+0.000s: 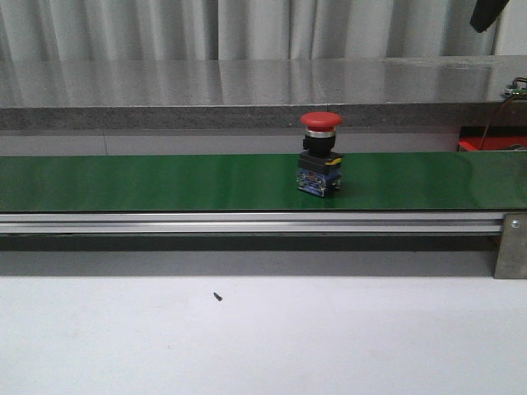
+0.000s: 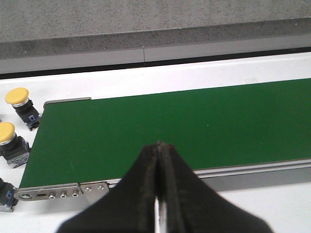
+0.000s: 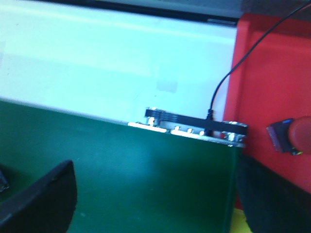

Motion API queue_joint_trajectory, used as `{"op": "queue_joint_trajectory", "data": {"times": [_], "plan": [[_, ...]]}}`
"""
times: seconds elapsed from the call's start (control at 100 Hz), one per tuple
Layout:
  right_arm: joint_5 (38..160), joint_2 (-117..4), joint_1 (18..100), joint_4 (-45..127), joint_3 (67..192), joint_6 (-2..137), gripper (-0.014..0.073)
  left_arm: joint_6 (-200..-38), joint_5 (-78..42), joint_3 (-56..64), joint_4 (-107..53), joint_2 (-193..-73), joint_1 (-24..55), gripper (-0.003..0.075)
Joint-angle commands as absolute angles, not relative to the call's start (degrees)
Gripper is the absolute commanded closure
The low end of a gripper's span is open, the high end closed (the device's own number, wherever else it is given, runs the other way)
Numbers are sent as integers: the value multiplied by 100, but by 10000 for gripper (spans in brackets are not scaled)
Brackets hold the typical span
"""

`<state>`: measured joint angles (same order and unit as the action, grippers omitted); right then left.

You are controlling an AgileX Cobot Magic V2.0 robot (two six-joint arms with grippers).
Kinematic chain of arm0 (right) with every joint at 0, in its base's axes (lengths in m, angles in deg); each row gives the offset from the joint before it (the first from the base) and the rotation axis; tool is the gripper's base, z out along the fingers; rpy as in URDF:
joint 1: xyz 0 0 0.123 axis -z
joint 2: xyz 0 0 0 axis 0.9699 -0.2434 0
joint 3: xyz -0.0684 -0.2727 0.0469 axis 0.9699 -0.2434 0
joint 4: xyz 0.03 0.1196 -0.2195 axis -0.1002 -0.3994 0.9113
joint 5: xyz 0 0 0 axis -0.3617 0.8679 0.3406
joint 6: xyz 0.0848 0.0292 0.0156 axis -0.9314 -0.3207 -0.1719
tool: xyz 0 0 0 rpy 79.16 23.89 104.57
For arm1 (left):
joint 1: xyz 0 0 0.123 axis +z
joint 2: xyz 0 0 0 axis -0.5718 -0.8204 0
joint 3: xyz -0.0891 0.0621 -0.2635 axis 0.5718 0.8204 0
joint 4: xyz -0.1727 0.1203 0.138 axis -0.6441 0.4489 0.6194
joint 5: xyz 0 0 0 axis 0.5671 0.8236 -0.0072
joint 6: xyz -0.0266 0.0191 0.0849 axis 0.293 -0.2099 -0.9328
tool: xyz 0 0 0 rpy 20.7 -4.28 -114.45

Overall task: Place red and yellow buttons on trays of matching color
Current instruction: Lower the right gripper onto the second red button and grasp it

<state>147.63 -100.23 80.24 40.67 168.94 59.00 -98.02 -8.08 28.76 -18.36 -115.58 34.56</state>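
Observation:
A red button [image 1: 321, 155] stands upright on the green belt [image 1: 165, 183], right of its middle. A second red-capped button [image 3: 293, 136] lies on the red tray [image 3: 272, 82], which sits past the belt's right end and shows as a sliver [image 1: 492, 144] in the front view. Two yellow buttons [image 2: 17, 98] [image 2: 6, 134] stand on the white table off the belt's left end. My left gripper [image 2: 158, 144] is shut and holds nothing, hovering over the belt's near edge. My right gripper [image 3: 155, 179] is open over the belt's right end, with nothing between its fingers.
A grey stone ledge [image 1: 247, 90] runs behind the belt. An aluminium rail [image 1: 247, 222] fronts it. A black cable [image 3: 228, 77] crosses the red tray to a bracket [image 3: 194, 121] at the belt's end. A yellow sliver [image 3: 238, 222] shows beside the right finger. Another button base [image 2: 5, 194] sits at the edge.

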Motion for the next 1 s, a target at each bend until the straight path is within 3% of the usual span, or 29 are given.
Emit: {"op": "queue_joint_trajectory", "data": {"times": [0.0, 0.24, 0.55, 0.99], "plan": [[14227, -9403, 7777, 4067, 16477, 6002, -59, -9807, -1215, 2725, -1936, -11532, 3409, 740], [13679, -8922, 6980, 4067, 15299, 6002, -59, -9807, -1215, 2725, -1936, -11532, 3409, 740], [13355, -8922, 5958, 4067, 15061, 5994, -59, -9807, -1215, 2725, -1936, -11532, 3409, 740], [13296, -9606, 5886, 4368, 15061, 5856, -46, -9807, -1215, 2725, -1936, -11532, 3409, 740]]}}
